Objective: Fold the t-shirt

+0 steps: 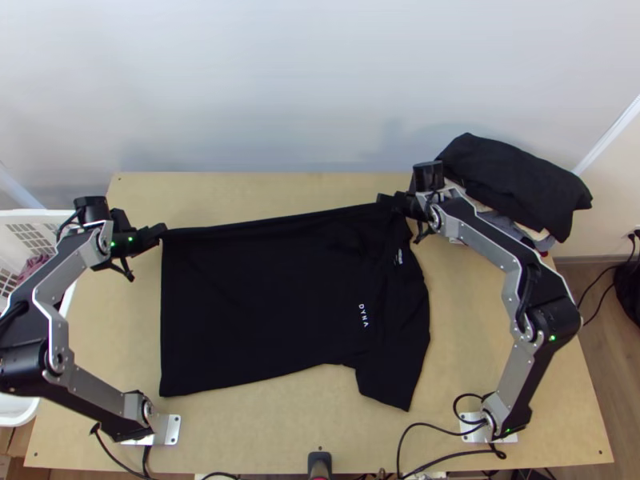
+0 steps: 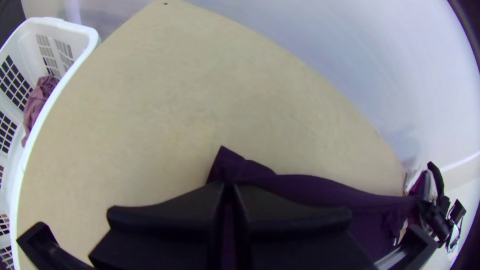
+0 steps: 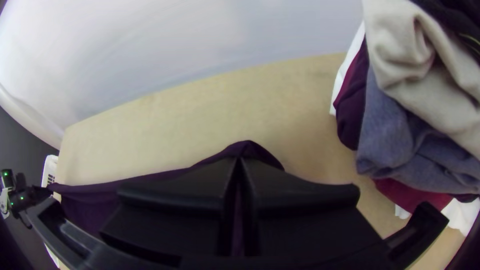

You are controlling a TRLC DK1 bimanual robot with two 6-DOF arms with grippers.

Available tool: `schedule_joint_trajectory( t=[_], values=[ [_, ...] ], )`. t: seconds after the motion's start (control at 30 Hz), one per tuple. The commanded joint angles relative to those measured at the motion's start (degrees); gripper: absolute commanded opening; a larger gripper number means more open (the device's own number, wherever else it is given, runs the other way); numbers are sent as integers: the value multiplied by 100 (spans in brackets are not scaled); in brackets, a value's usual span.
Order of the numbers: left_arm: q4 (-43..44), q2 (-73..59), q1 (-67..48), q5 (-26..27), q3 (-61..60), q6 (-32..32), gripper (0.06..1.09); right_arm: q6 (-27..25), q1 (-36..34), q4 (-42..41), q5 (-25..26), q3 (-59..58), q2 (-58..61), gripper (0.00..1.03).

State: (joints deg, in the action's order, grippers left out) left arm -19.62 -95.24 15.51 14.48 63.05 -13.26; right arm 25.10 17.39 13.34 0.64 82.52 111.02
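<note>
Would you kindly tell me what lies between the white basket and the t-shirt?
Bare table, with the left tool above part of it, in the top view.

1. Robotics lab, probably.
2. Silver-grey, black-jointed left arm [image 1: 100, 394] and right arm [image 1: 484, 240] mounted on light wooden tabletop [image 1: 264, 432].
3. Loose black cables [image 1: 432, 422] at near side.

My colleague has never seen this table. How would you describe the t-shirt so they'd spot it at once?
On the light wooden table lies a black t-shirt, its far edge held by the left gripper and the right gripper. It bears white lettering and lies spread wide, unlike the black cloth heaped on the pile of clothes at the table's far right.
</note>
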Motion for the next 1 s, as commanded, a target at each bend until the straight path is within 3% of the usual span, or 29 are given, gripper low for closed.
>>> schedule_joint_trajectory(
  t=[0.0,0.97],
  values=[
    [-16,348,84,81,-372,78,9,56,-51,46,76,-316,-406,3],
    [-16,1676,84,231,-2235,508,9,206,274,72,313,-2451,-1672,3]
  ],
)
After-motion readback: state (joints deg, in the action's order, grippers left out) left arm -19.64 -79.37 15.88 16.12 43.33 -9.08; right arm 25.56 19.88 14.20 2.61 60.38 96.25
